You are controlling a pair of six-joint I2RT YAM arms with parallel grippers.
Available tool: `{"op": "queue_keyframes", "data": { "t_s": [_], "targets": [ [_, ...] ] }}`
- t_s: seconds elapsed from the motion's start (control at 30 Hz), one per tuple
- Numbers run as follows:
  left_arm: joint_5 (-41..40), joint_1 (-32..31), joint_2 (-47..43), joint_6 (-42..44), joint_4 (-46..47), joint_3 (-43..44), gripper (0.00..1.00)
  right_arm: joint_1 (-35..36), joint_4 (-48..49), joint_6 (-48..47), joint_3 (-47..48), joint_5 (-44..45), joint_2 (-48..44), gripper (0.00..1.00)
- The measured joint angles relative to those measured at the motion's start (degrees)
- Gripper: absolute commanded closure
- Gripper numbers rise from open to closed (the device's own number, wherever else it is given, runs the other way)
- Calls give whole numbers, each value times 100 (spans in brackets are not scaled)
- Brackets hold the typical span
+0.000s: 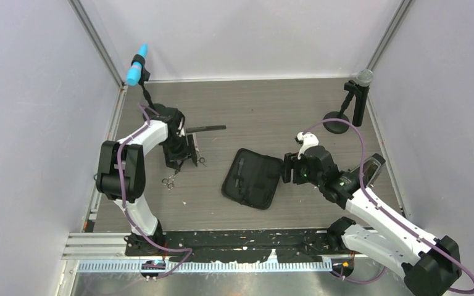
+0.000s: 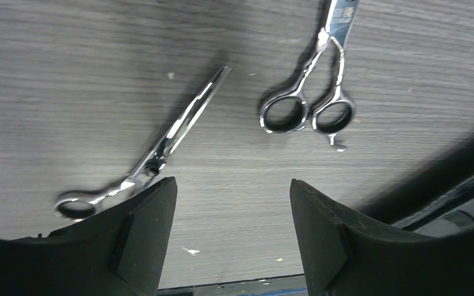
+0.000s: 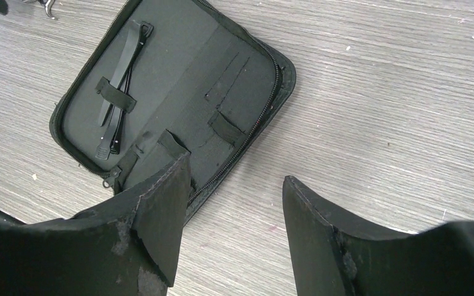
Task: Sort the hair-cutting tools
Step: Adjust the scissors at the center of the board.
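Note:
Two silver scissors lie on the table: one [image 2: 173, 132] to the left, one [image 2: 311, 102] to the right, ring handles toward me. In the top view they lie at the left [image 1: 170, 181] and beside the gripper [image 1: 200, 159]. My left gripper [image 2: 231, 191] is open and empty just above them [image 1: 182, 159]. The black comb [image 1: 205, 129] lies beyond it. Two black clips [image 3: 118, 92] sit under a strap in the open black case [image 3: 179, 68]. My right gripper [image 3: 234, 182] is open and empty at the case's right edge [image 1: 286, 169].
The case [image 1: 253, 177] lies mid-table. A blue-headed microphone [image 1: 137, 66] stands at the back left, a grey-headed one [image 1: 361, 83] with a round base [image 1: 336, 121] at the back right. A dark flat object [image 1: 372, 168] lies by the right wall.

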Motion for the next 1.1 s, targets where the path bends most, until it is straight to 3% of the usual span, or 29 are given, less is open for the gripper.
{"op": "queue_keyframes", "data": {
  "t_s": [0.27,0.4,0.77,1.1],
  "targets": [
    [702,-4,39,-511,592,-455,33,0,-203,13,0,35,-223,36],
    [935,-79,-103,-697,800,-643,26,0,-297,33,0,39,-289,36],
    [-22,317,-1305,-981,1620,-992,16,0,-402,63,0,28,-409,36],
    [-219,494,-487,-1467,1786,-866,18,-11,-761,109,2,70,-879,36]
  ]
}}
